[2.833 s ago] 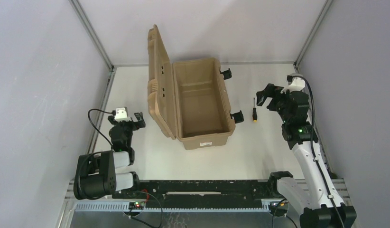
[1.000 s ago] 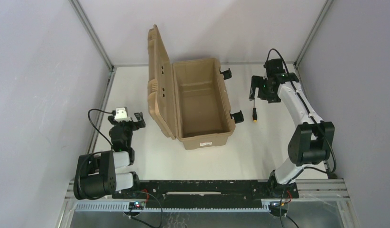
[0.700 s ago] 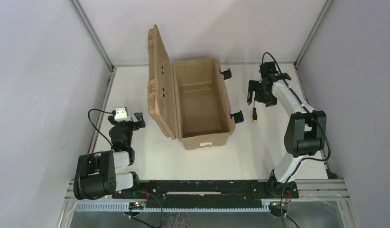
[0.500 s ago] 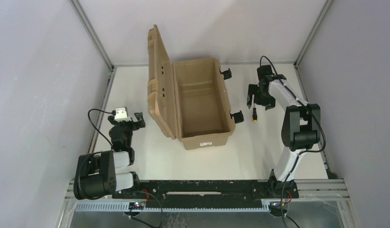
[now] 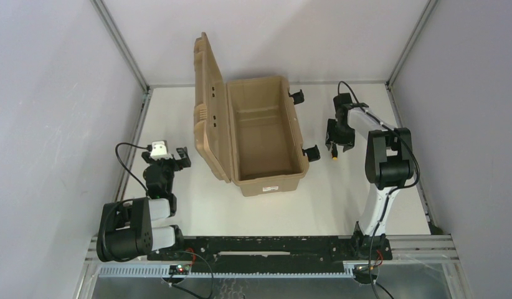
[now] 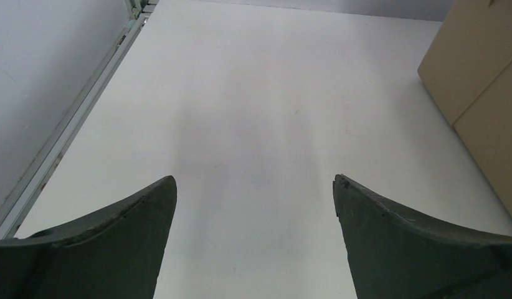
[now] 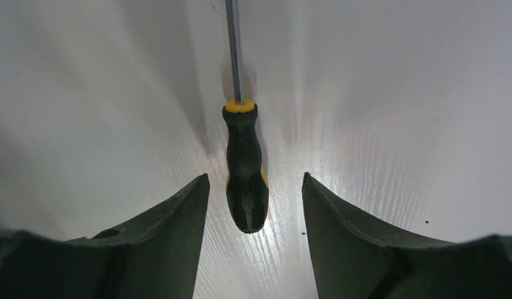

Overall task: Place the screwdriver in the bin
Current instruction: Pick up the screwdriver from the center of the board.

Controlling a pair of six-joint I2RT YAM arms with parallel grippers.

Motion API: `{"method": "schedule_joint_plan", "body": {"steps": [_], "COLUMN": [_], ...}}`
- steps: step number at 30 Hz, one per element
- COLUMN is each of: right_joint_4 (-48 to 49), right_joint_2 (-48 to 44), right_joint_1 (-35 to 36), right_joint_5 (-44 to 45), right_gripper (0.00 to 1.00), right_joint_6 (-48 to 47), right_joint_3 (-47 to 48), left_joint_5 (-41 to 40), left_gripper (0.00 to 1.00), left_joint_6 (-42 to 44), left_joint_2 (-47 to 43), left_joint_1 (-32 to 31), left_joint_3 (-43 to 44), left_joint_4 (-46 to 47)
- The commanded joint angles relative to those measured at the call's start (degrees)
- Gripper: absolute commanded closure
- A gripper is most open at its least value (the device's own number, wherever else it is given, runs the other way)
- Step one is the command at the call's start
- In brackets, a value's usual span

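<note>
Well, from above you see only the yellow butt of the screwdriver (image 5: 334, 157), beside the open bin (image 5: 253, 185). Your right wrist view shows it flat on the table (image 7: 397, 124), its handle between the spread fingers of the right gripper (image 7: 254, 177), gaps on both sides. Your left gripper (image 6: 253, 180) has its fingers apart too. The bin's white label (image 5: 271, 187) is too small to read.

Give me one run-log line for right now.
right pincer: open, straddling black-and-yellow-handled screwdriver, not gripping | tan plastic hinged-lid bin: open | left pincer: open, empty
</note>
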Motion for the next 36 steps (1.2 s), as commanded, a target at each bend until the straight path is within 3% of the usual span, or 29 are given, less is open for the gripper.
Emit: {"method": "schedule_joint_plan", "body": {"steps": [1, 12, 19, 27, 36], "right_joint_4": [1.4, 1.9, 1.9, 1.8, 2.6], "right_joint_2": [1.2, 2.4, 2.3, -0.6, -7.9], "right_joint_1": [-0.4, -0.5, -0.6, -0.9, -3.3], "right_joint_5": [0.3, 0.4, -0.2, -2.1, -10.0], "right_gripper": [0.39, 0.57, 0.75, 0.84, 0.89], "right_joint_6": [1.5, 1.6, 1.4, 0.9, 0.6], "right_joint_3": [-0.4, -0.9, -0.9, -1.5, -3.6], "left_joint_5": [-0.3, -0.3, -0.3, -0.3, -0.3], "left_gripper": [0.0, 0.0, 0.0, 0.0, 0.0], "left_joint_6": [0.0, -0.1, 0.0, -0.1, 0.0], "left_joint_2": [-0.9, -0.9, -0.9, -0.9, -1.0], "left_joint_1": [-0.3, -0.4, -0.3, -0.4, -0.3], "left_joint_3": [2.2, 2.2, 2.2, 2.2, 2.3], "left_joint_4": [1.9, 1.9, 1.9, 1.9, 1.9]}}
